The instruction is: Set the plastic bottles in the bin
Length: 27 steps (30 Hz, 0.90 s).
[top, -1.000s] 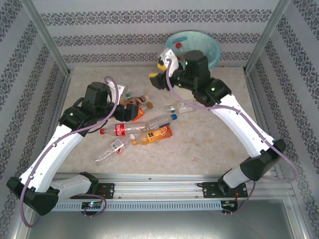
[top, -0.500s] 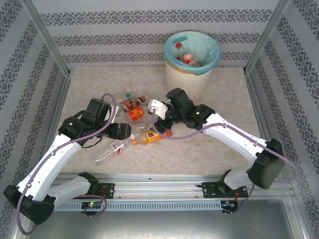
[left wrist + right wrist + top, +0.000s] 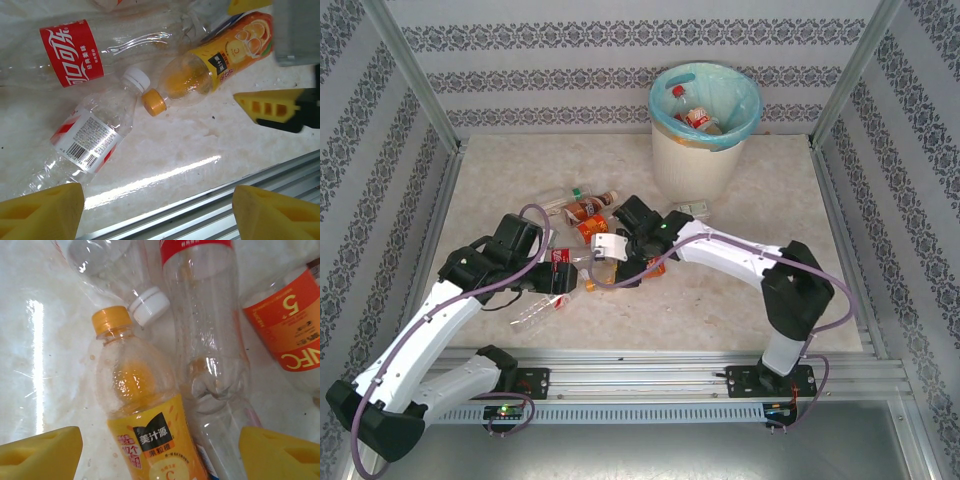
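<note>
Marbled bench (image 3: 740,290): orange-capped juice bottle (image 3: 145,430) lies ungripped between wide-spread fingers of the right end effector (image 3: 160,452); left end effector (image 3: 157,211) gapes empty nearby.

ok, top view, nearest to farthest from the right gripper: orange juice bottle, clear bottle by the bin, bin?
1. orange juice bottle, just under the right gripper.
2. clear bottle, at the foot of the bin.
3. bin, far back right.
</note>
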### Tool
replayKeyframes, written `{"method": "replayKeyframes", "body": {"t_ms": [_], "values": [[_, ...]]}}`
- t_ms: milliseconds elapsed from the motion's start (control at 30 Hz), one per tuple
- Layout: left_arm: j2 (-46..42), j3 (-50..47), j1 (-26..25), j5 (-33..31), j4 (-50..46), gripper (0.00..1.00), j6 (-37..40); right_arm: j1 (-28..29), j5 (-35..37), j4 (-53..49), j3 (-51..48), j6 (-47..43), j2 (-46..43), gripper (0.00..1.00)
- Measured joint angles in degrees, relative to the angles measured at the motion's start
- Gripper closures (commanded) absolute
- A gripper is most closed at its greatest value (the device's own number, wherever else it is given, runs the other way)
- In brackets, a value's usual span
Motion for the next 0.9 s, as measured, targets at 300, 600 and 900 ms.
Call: {"method": "replayKeyframes", "body": {"t_ms": [300, 600, 900], "values": [[0.6, 0.4, 0.0, -0.8, 0.0, 0.22, 0.0, 0.6, 1.9, -2.8, 0.9, -2.4, 3.9, 0.19], [0.6, 0.5, 0.0, -0.9, 0.1, 0.22, -0.2, 0.7, 3.0, -5.7, 3.1, -4.5, 9.0, 0.22], [1.2, 0.9, 0.0, -0.9, 0.9, 0.22, -0.5, 0.7, 3.0, -6.9, 4.0, -5.7, 10.5, 0.32]]}}
